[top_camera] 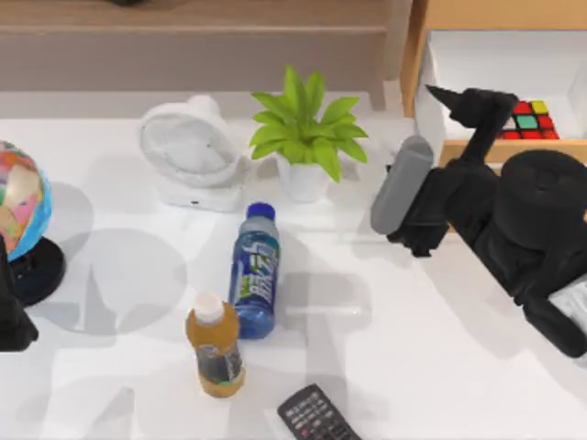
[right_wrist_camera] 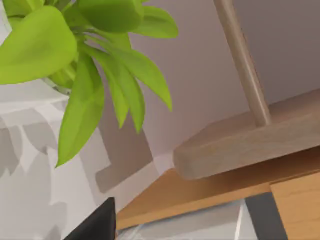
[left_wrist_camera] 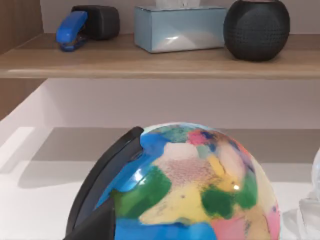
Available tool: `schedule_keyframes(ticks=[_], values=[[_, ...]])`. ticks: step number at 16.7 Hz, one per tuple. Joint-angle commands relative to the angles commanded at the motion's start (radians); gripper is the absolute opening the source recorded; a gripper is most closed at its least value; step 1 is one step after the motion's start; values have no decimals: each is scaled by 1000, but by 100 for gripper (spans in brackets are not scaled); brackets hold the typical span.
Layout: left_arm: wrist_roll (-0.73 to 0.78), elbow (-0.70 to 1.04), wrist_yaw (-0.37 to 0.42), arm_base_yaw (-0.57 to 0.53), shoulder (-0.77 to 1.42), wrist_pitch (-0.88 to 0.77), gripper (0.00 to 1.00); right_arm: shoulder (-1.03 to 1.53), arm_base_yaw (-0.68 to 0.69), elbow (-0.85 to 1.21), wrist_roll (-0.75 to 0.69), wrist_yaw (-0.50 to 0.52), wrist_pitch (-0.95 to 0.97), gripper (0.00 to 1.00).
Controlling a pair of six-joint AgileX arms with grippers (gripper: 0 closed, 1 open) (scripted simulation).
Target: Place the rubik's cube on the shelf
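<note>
The right gripper (top_camera: 442, 94) hovers at the mouth of the open drawer (top_camera: 514, 50), just beside the rubik's cube (top_camera: 530, 120) lying inside, finger spread impossible to tell, so it should drop squarely over the cube before lifting toward the shelf (top_camera: 193, 18).

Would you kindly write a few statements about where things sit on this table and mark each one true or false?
1. The rubik's cube lies inside the open drawer at the table's right. True.
2. The right gripper is over by the globe. False: it is beside the cube at the drawer; the globe stands at the left edge.
3. The blue bottle lies next to the orange-drink bottle. True.
4. The white fan stands to the right of the potted plant. False: it is to the left.
5. The shelf carries a tissue box. True.
</note>
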Motion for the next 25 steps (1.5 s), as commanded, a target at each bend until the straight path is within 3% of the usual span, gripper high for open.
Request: schedule_keyframes(ticks=[7, 16, 21, 25], values=[[0, 0, 0, 0, 0, 0, 100, 14, -100, 570, 440, -88, -836, 100], [0, 0, 0, 0, 0, 0, 100, 327, -293, 1336, 938, -152, -1913, 100], [0, 0, 0, 0, 0, 0, 100, 527, -373, 1667, 1122, -163, -2328, 100], [0, 0, 0, 0, 0, 0, 100, 639, -408, 1821, 1203, -163, -2491, 100]])
